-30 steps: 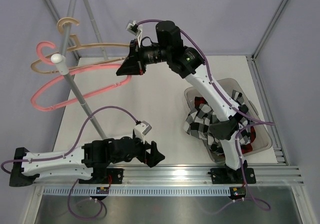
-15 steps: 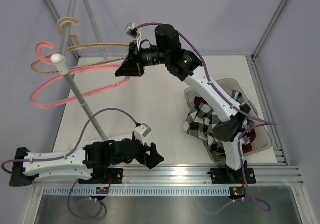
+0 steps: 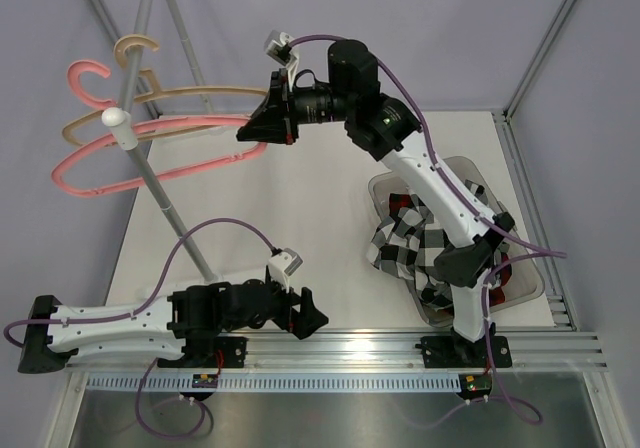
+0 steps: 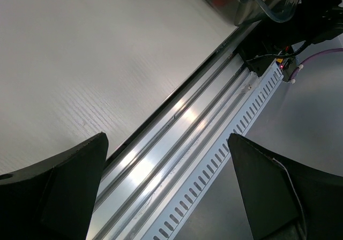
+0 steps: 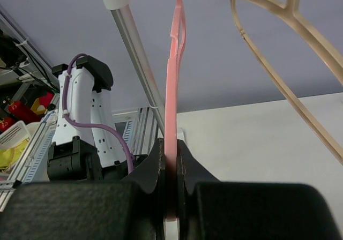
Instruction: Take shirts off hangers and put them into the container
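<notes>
My right gripper (image 3: pixel 255 131) is high at the back, shut on the end of the bare pink hanger (image 3: pixel 150 158); in the right wrist view its jaws pinch the pink hanger (image 5: pixel 172 90) edge-on at the right gripper (image 5: pixel 171 159). The beige hanger (image 3: pixel 190 96) hangs bare behind it, and the beige hanger (image 5: pixel 289 52) shows at upper right there. Both shirts, red-and-black (image 3: pixel 500 273) and black-and-white (image 3: pixel 410 243), lie heaped in the clear container (image 3: pixel 530 283) at right. My left gripper (image 3: pixel 305 311) rests open near the front rail; nothing sits between the left gripper (image 4: pixel 166 197) fingers.
The grey rack pole (image 3: pixel 165 203) leans from the back left toward the table's front, with a white cap (image 3: pixel 116 118) at its top. The aluminium rail (image 3: pixel 350 346) runs along the near edge. Frame posts rise at the corners.
My right gripper has lifted and shifted slightly right with the pink hanger, which has swung up toward level. The left arm has not moved.
</notes>
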